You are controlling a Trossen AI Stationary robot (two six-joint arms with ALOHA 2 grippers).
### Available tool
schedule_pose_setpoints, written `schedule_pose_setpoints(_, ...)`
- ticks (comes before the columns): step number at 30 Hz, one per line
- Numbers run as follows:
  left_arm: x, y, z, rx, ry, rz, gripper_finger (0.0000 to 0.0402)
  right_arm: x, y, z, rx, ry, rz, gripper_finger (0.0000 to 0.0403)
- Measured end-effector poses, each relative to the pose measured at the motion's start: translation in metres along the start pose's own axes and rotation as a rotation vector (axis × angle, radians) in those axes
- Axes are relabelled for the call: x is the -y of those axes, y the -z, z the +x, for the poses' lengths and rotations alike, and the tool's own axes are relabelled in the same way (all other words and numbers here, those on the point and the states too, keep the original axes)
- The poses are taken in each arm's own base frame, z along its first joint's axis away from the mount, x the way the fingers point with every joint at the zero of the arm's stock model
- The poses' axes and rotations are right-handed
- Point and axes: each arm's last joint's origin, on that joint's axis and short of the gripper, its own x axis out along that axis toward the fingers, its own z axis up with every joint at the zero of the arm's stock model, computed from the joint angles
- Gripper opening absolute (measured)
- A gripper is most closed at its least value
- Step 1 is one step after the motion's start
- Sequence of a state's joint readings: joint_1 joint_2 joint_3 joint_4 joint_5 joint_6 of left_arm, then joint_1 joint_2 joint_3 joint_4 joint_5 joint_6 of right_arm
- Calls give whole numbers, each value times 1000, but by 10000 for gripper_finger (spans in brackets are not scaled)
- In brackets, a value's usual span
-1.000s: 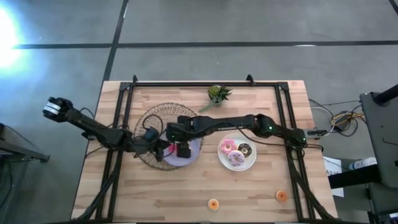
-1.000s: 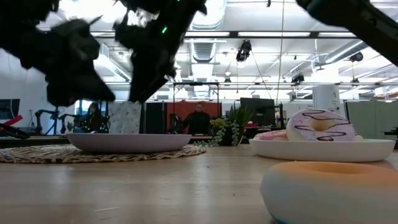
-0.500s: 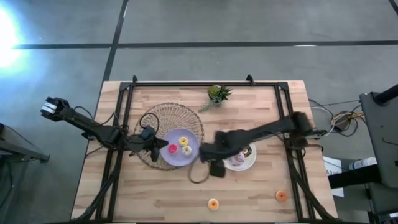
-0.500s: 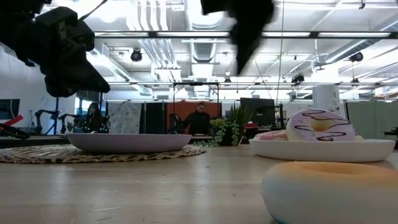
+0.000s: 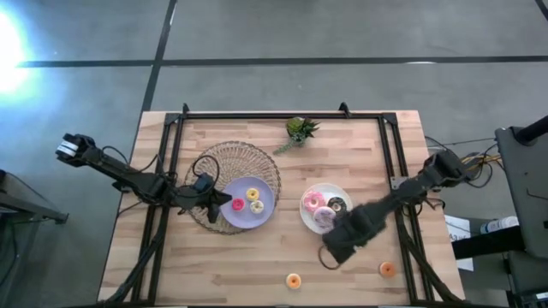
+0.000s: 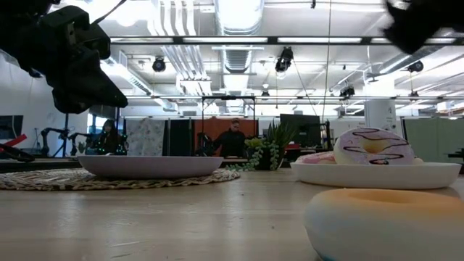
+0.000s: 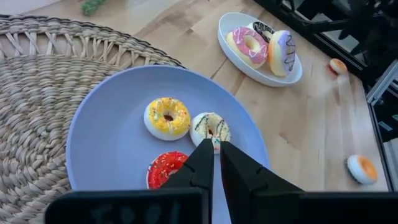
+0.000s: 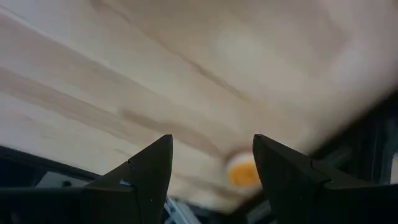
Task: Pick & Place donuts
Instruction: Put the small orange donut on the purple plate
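A: High view: describe the layout, using the lavender plate [image 5: 264, 205] as reference.

B: The wooden table [image 5: 257, 265] carries everything. A woven mat [image 5: 227, 162] lies under the lavender plate. A white plate [image 5: 306, 218] sits on the table to the right of the lavender plate, apart from it. A small green plant [image 5: 300, 130] stands beyond both plates.

A: Grippers?

B: The left gripper [image 5: 224, 204] hangs over the lavender plate's left rim, fingers pressed together, holding nothing. The right gripper [image 5: 330, 253] is well right of the lavender plate, in front of the white plate, fingers spread, holding nothing.

A: Donuts?

B: Three small ones lie on the lavender plate: a yellow donut [image 7: 167, 117], a white chocolate-striped donut [image 7: 210, 127] and a red donut [image 7: 165, 170]. Three larger ones sit on the white plate, including a pink donut [image 7: 247, 45]. Two orange donuts rest on the table, well forward and right of the lavender plate: one [image 5: 294, 281] nearer, one [image 5: 387, 269] farther right.
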State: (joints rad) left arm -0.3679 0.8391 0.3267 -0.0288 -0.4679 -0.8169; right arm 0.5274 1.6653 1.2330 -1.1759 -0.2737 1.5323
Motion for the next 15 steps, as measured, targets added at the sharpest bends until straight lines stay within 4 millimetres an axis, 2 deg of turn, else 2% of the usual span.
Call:
schedule_pose_setpoints(3,0,0,0,0,0,0,4,6,14,8,-58,32,84,215)
schedule_pose_setpoints(9,0,0,0,0,0,2,4,12,44,23,-135,70,110,214)
schedule_pose_setpoints(15,0,0,0,-1,-1,10,4,23,75,49,-182,34,173,215)
